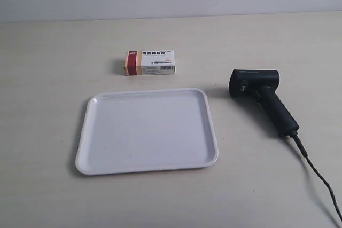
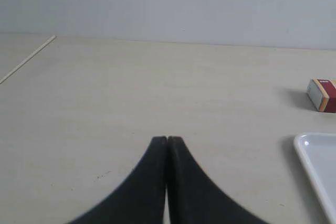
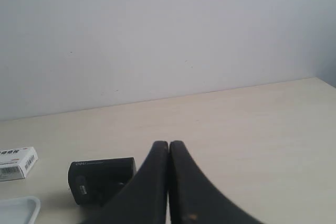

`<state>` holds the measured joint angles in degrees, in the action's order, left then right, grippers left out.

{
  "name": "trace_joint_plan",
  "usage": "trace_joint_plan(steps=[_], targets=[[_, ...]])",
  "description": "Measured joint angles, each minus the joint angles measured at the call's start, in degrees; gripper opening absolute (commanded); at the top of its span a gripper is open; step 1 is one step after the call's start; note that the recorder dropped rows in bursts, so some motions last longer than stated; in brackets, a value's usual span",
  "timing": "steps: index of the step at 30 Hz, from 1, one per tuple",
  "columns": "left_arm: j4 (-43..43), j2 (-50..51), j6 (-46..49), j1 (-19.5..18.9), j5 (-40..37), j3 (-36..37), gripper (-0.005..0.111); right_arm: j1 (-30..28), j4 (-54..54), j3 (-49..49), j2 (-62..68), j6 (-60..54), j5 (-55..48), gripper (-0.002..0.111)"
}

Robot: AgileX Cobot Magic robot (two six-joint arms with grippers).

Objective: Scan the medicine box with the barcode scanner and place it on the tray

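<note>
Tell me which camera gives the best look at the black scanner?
The exterior view: the scanner lies whole on the table, head, handle and cable all visible, beside the tray. The right wrist view shows only its boxy head, the handle hidden behind the closed pincer. The left wrist view does not show it at all.

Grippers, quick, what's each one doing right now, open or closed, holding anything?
Left gripper: closed, fingertips pressed together, holding nothing.
Right gripper: closed, fingertips pressed together, holding nothing.
</note>
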<state>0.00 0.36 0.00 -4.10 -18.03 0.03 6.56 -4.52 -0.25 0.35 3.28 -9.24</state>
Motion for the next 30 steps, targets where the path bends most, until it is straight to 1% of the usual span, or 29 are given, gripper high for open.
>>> trace_joint_plan(steps=[16,18,21,23,24,26,28,30], targets=[[0.0,0.0,0.0,0.0,0.0,0.0,0.003,0.0,0.0,0.0,0.0,0.0,0.0,0.000],[-1.3,0.0,-1.2,0.0,1.2,0.0,0.003,0.0,0.0,0.0,0.0,0.0,0.0,0.000],[-9.8,0.0,-5.2,0.0,8.5,0.1,0.003,0.0,0.0,0.0,0.0,0.1,0.7,0.000],[-15.9,0.0,-8.0,0.0,16.4,0.1,0.002,0.0,-0.6,0.0,0.0,1.5,2.6,0.000],[-17.2,0.0,-8.6,0.0,20.6,0.1,0.000,0.0,-1.1,0.0,0.0,2.5,3.6,0.000],[-17.1,0.0,-9.5,0.0,27.8,-0.1,0.000,0.0,-2.9,0.0,0.0,5.6,5.4,0.000],[-15.7,0.8,-9.9,0.0,31.7,-2.0,0.000,0.0,-3.9,0.0,0.0,8.2,7.8,0.000],[-13.4,5.5,-9.9,0.0,33.9,-5.6,0.000,0.0,-4.4,0.0,0.0,9.4,11.1,0.000]])
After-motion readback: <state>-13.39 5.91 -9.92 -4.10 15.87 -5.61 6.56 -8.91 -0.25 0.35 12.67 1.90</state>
